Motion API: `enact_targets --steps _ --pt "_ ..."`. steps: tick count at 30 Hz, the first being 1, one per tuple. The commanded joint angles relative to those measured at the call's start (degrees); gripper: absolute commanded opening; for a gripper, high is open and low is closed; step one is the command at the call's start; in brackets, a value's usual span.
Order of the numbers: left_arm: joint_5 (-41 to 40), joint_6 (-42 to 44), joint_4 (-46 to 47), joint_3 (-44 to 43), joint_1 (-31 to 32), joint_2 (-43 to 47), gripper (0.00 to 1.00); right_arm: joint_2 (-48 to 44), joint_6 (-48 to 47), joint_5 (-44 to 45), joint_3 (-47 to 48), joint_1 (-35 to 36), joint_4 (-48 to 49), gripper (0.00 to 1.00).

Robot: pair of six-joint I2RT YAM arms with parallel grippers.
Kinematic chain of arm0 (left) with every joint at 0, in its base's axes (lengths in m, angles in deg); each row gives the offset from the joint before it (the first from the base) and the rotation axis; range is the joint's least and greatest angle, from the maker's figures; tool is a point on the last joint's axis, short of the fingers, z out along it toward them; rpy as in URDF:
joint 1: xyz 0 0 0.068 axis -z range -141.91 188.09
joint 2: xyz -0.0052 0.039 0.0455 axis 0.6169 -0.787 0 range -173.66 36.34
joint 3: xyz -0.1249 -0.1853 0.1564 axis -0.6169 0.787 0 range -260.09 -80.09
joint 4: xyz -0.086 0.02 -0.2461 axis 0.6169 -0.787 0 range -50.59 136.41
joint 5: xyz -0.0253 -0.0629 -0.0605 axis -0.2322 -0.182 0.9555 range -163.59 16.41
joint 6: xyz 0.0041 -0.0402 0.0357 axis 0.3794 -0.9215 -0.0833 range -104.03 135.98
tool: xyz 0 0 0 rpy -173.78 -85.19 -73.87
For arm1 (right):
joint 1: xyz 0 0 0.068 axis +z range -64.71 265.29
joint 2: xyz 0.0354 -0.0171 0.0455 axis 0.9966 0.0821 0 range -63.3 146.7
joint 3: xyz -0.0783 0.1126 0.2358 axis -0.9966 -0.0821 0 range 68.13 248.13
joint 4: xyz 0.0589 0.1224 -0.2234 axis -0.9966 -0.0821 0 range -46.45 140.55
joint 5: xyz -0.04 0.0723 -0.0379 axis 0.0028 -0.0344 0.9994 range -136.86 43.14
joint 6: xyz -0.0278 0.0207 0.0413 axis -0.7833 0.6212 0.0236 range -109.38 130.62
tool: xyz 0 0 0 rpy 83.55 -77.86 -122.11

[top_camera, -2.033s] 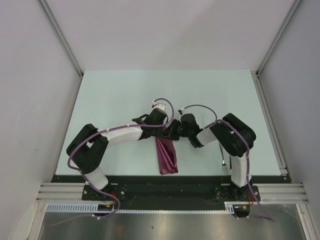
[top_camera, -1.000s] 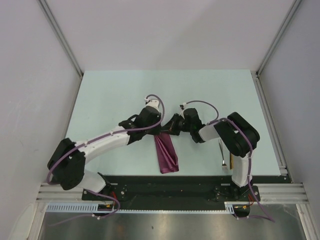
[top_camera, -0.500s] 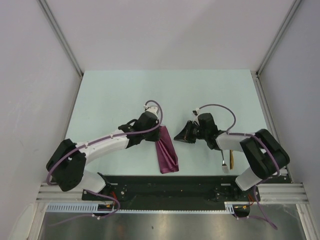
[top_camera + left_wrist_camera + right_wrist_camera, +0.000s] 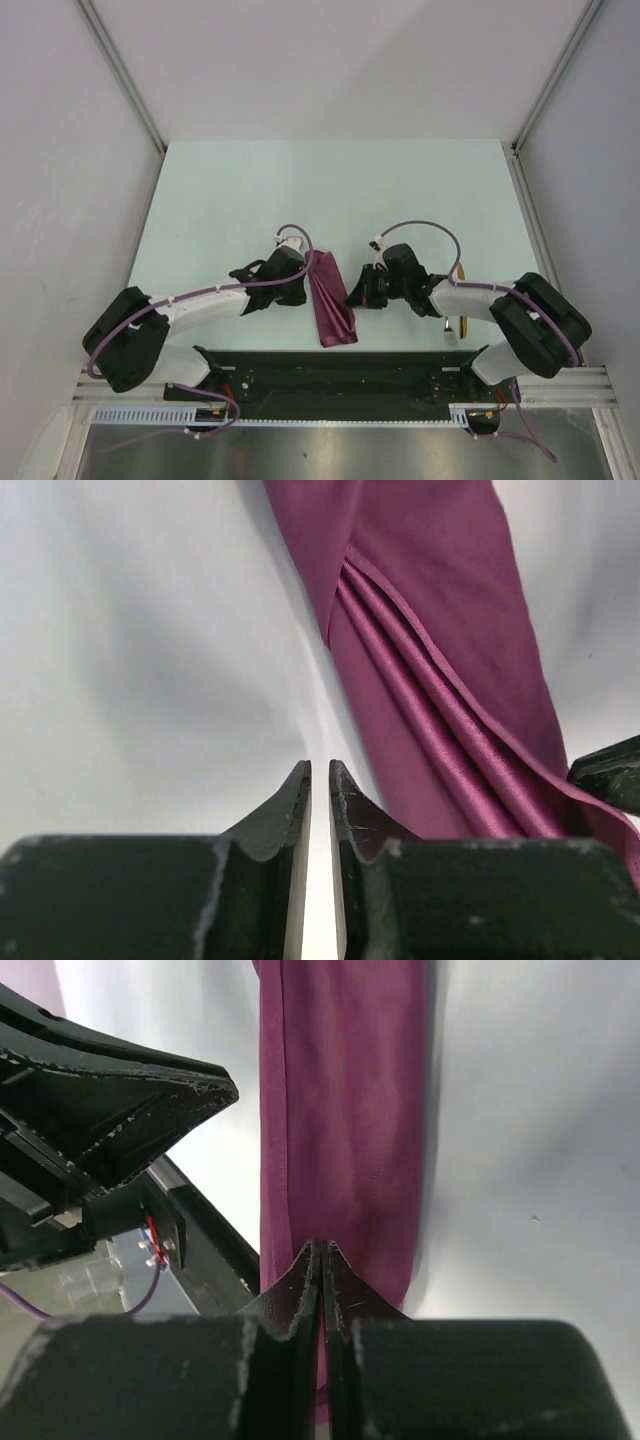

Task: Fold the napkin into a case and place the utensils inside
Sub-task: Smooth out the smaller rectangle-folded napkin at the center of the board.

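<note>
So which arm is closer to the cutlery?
Right. The right arm lies across the cutlery; the left arm is on the napkin's far side.

Napkin case [image 4: 333,305]: one, at 6 o'clock
Silver utensil [image 4: 448,331]: one, at 4 o'clock
Golden-yellow utensil [image 4: 462,272]: one, at 4 o'clock

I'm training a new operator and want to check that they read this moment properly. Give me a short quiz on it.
1. True or false: the right tool has its jaws closed.
2. How does the napkin lie? A: spread as a flat open square. B: folded into a narrow strip. C: crumpled into a ball.
3. On which side of the napkin, by the robot's own left and right, does the cutlery lie?

Key: 1 true; 2 B; 3 right.
</note>
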Motion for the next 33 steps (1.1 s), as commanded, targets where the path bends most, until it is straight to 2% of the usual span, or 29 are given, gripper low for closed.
enact_targets --steps 1,8,19,23,25,29,33 --pt "1.9 -2.7 4.8 2.1 0.5 0.1 0.15 2.4 0.5 2.0 1.0 2.9 2.6 0.04" --pt "2.0 -4.0 7.2 3.3 1.9 -0.4 0.14 7.5 3.5 1.5 1.9 6.3 7.8 0.03" --pt "2.3 -6.4 9.5 4.2 5.5 -2.6 0.11 11.5 5.2 2.6 3.6 8.0 9.8 0.03" --pt "0.1 -7.1 8.4 4.3 6.3 -0.4 0.12 14.6 6.9 2.4 4.0 8.7 12.5 0.03" --pt "-1.7 -7.1 6.7 4.1 6.3 1.9 0.16 16.6 6.9 1.8 5.0 9.4 13.1 0.03" --pt "-1.9 -8.1 4.8 3.3 6.3 4.8 0.33 16.7 5.7 3.1 7.2 11.3 10.4 0.03" --pt "2.2 -9.0 0.5 0.3 6.4 5.5 0.35 13.3 3.4 4.8 7.0 11.2 6.5 0.03"
